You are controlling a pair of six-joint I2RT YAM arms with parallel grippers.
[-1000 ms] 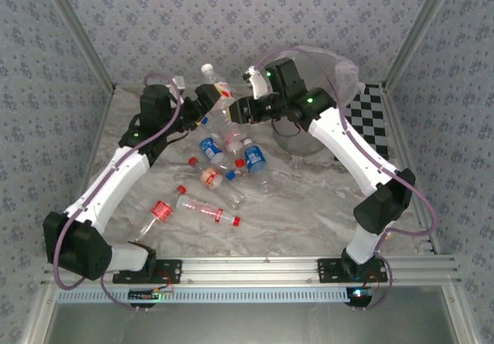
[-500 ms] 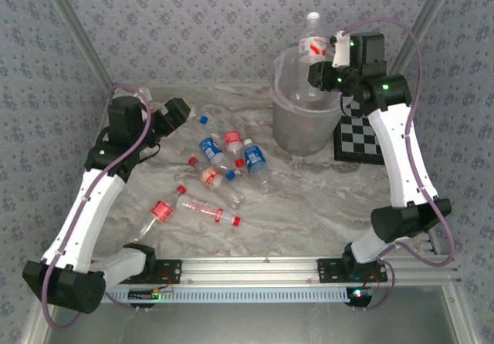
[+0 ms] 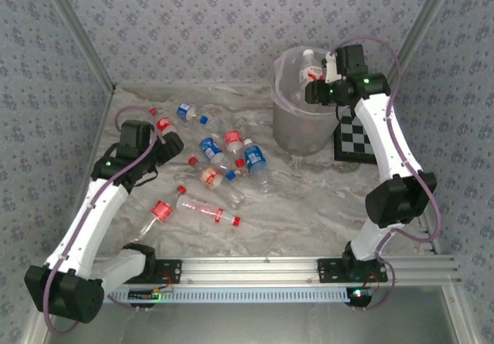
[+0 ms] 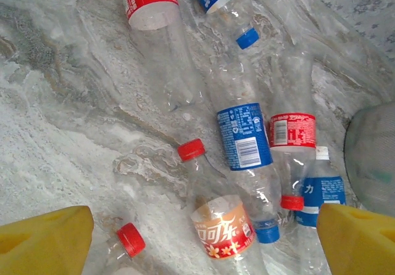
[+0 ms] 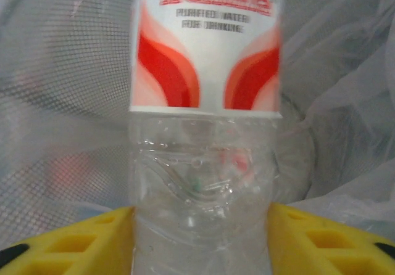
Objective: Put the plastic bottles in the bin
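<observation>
left pincer [image 4: 203, 225] spread wide over loose plastic bottles [image 4: 244, 134] on surface [image 4: 62, 133] | right wrist: Wahaha bottle [image 5: 203, 164] between right pincer [image 5: 202, 225] fingers, grip unclear | overhead: it's upright in bin [image 3: 297, 132] mouth

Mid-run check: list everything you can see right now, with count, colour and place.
loose plastic bottles: about ten, clear with red or blue labels and red or blue caps, lying scattered on the table left of the bin
bottle at the bin: one, clear with a red-and-white label, upright at the bin's mouth
bin: one, grey translucent with a clear liner, far right part of the table
checkerboard: one, black and white, flat, just right of the bin
table: one, grey-white marbled
left gripper: one, yellow fingers, open, above the loose plastic bottles
right gripper: one, yellow fingers either side of the bottle at the bin; whether it grips cannot be told
</observation>
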